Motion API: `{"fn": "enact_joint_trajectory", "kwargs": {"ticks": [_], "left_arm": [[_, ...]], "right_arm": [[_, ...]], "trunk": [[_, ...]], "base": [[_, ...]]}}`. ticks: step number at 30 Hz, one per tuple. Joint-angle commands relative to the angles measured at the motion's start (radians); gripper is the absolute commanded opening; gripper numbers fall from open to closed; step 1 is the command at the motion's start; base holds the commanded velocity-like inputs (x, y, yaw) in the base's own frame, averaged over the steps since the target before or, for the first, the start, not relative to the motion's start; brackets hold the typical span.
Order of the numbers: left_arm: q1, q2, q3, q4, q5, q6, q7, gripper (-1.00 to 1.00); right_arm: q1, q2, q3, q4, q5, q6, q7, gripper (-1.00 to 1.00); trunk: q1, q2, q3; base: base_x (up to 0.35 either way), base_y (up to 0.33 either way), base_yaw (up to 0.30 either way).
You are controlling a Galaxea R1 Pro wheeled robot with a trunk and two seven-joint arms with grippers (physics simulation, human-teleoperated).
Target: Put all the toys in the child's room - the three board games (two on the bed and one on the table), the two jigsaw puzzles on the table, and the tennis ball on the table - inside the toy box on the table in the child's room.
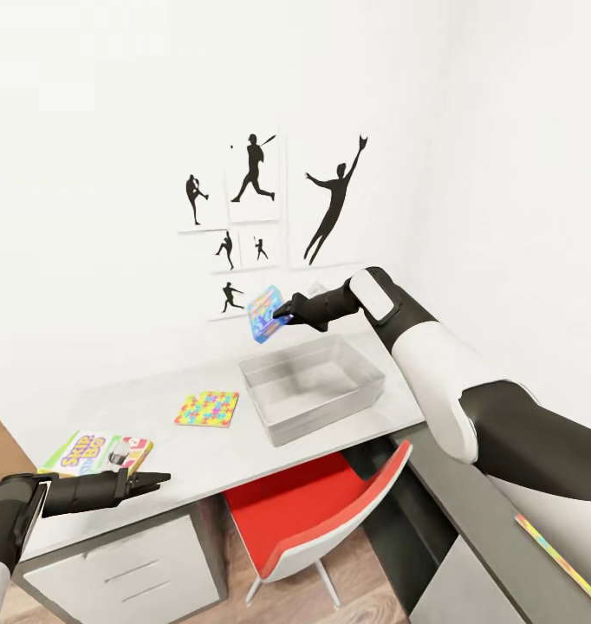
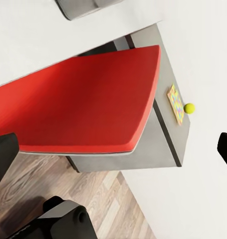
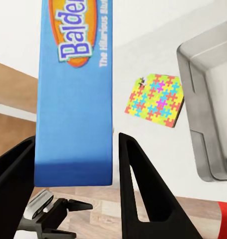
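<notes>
In the head view, the right gripper [image 1: 284, 314] is reaching across the centre of the frame, pinching a blue board game [image 1: 266, 314] by its edge and holding it tilted in the air above the far rim of the clear toy box [image 1: 313, 387], which is sitting on the white table [image 1: 148, 407]. Just left of the box, a jigsaw puzzle [image 1: 207, 408] with coloured interlocking pieces is lying flat. At lower left, a second board game [image 1: 96, 453] reading "SKIP BO" is lying near the table's front edge, and the left gripper [image 1: 148, 482] is hovering just in front of it, apart from it; whether its fingers are spread cannot be told here. A red chair [image 1: 317, 511] is standing under the table.

In the left wrist view, dark fingers [image 2: 3, 157] are showing at both side edges, spread wide with nothing between them. The chair's red seat is crossing the middle, and at right a second jigsaw puzzle [image 2: 176, 103] is lying with a yellow tennis ball [image 2: 189, 108] just beside it.

In the right wrist view, the blue box, lettered "Balde…" and "The Hilarious Blu…", is standing between the black fingers [image 3: 143, 194]. The jigsaw puzzle is lying at centre right, near the toy box's rim.
</notes>
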Motion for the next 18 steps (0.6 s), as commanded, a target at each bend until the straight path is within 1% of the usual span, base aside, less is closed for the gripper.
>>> {"fn": "enact_joint_trajectory", "kwargs": {"ticks": [1, 6, 12, 15, 17, 18], "left_arm": [[-0.001, -0.001, 0.003, -0.001, -0.010, 0.010, -0.009, 1.00], [-0.001, -0.001, 0.003, -0.001, -0.010, 0.011, -0.009, 1.00], [-0.001, -0.001, 0.003, -0.001, -0.010, 0.010, -0.009, 1.00], [-0.001, -0.001, 0.003, -0.001, -0.010, 0.010, -0.009, 1.00], [-0.001, -0.001, 0.003, -0.001, -0.010, 0.010, -0.009, 1.00], [-0.001, -0.001, 0.003, -0.001, -0.010, 0.010, -0.009, 1.00]], "right_arm": [[-0.001, 0.000, 0.001, 0.000, 0.009, 0.002, 0.010, -1.00], [-0.001, 0.000, 0.001, 0.000, 0.009, 0.002, 0.010, -1.00], [-0.002, 0.000, 0.001, 0.000, 0.009, 0.002, 0.010, -1.00], [-0.002, 0.000, 0.001, 0.001, 0.010, 0.002, 0.009, -1.00], [-0.003, 0.000, 0.001, 0.002, 0.018, 0.002, 0.007, -1.00], [-0.004, 0.000, 0.001, 0.005, 0.031, 0.002, 0.005, -1.00]], "trunk": [[0.001, -0.002, -0.002], [0.001, -0.002, -0.002], [0.001, -0.002, -0.002], [0.001, -0.002, -0.002], [0.001, -0.002, -0.002], [0.001, -0.002, -0.002]], "base": [[0.006, -0.005, 0.000], [0.011, -0.001, 0.000], [0.161, 0.000, 0.000], [0.069, 0.000, 0.000], [0.022, 0.000, 0.000], [0.011, 0.000, 0.000]]}}
